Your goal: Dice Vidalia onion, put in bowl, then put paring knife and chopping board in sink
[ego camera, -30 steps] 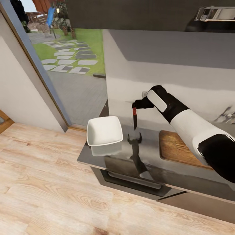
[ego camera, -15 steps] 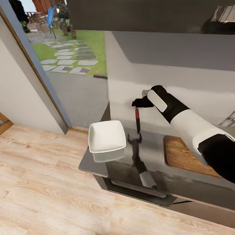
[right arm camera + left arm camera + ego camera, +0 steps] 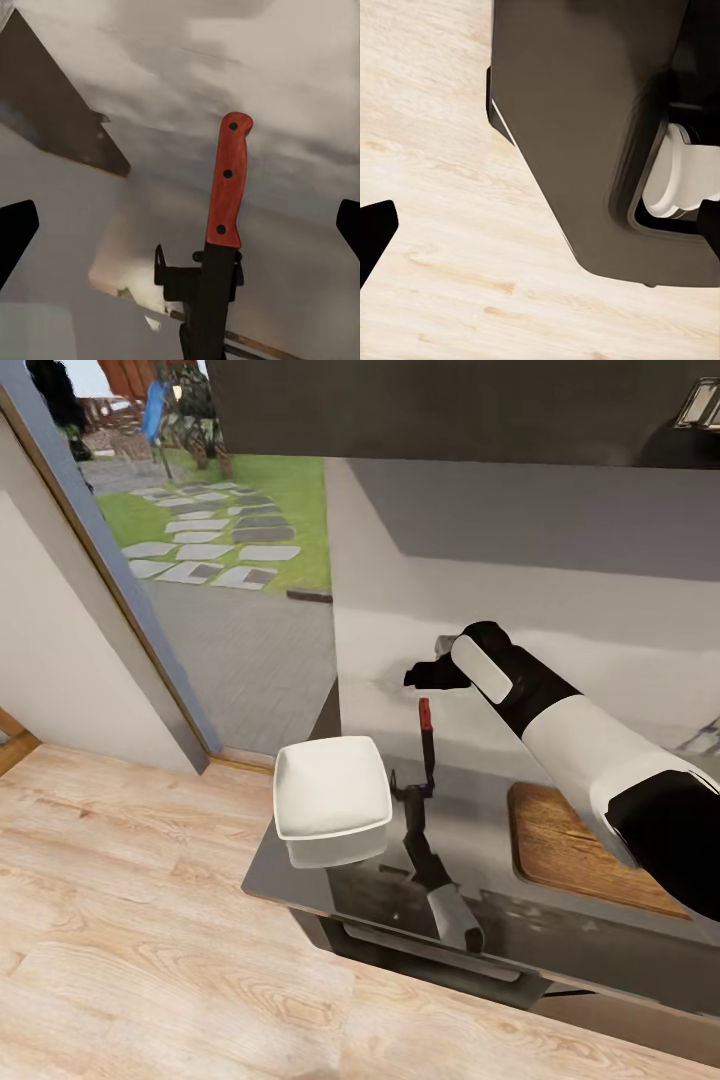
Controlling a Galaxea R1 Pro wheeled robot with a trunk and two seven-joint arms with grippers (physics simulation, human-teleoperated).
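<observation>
Paring knife (image 3: 425, 736): one, seen from the head view standing upright just below the right gripper (image 3: 424, 676), red handle uppermost and dark blade pointing down at the countertop (image 3: 470, 830). A small gap showed between the handle's top and the gripper, so the knife was apart from it. Whether the blade's tip touched the glossy surface could not be told; its reflection ran on beneath it. One white bowl (image 3: 331, 798) sat near the countertop's left end, close to the front edge, just beside the knife. One chopping board (image 3: 580, 845) lay toward the right, partly hidden by the right arm. Beyond the left end ran a light wooden floor (image 3: 130, 920) and a glazed door to a garden.

From the left wrist view, two black fingertips of the left gripper (image 3: 375, 232) showed wide apart at opposite edges, over the wooden floor and a dark robot base (image 3: 585, 142).

From the right wrist view, the two fingertips (image 3: 16, 232) stood wide apart at opposite edges, and the knife stood free between them, handle up, above its own reflection on the countertop.
</observation>
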